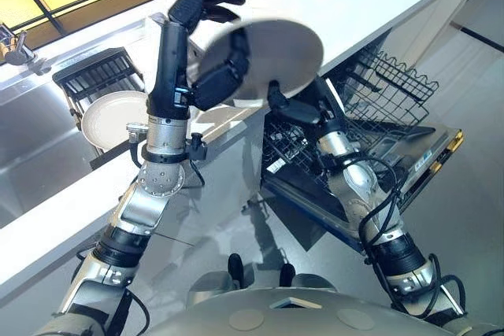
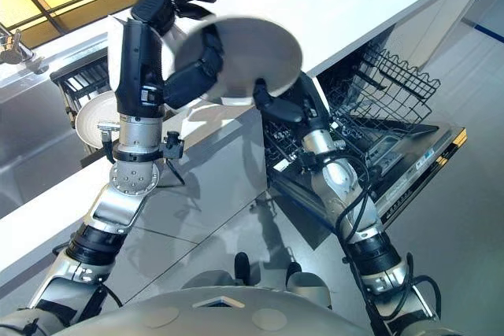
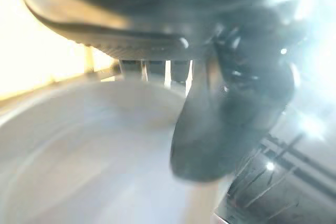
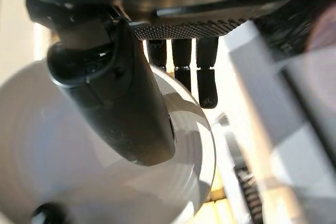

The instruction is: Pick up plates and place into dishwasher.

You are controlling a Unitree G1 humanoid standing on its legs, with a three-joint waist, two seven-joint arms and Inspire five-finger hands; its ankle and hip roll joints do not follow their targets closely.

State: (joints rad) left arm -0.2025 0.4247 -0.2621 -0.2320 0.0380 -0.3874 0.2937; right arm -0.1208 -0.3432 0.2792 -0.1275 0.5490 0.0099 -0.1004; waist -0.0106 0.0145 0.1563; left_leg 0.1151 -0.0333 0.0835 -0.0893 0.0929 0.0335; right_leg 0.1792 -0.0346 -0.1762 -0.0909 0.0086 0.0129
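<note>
Both hands, left hand (image 1: pixel 216 76) and right hand (image 1: pixel 287 104), pinch a round, smooth white plate (image 1: pixel 279 49).

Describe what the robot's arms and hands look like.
Both arms are silver-grey metal with black bands at the joints and round silver joint discs. The left hand and right hand are dark, fingered, glossy plastic; the left forearm is a long black casing with small blue markings.

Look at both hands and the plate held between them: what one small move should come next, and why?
Probably the left hand should let go. It and the right hand both pinch the raised plate, so this looks like a handover. The open dishwasher rack lies on the right arm's side, while another plate waits in the drying rack by the sink.
</note>
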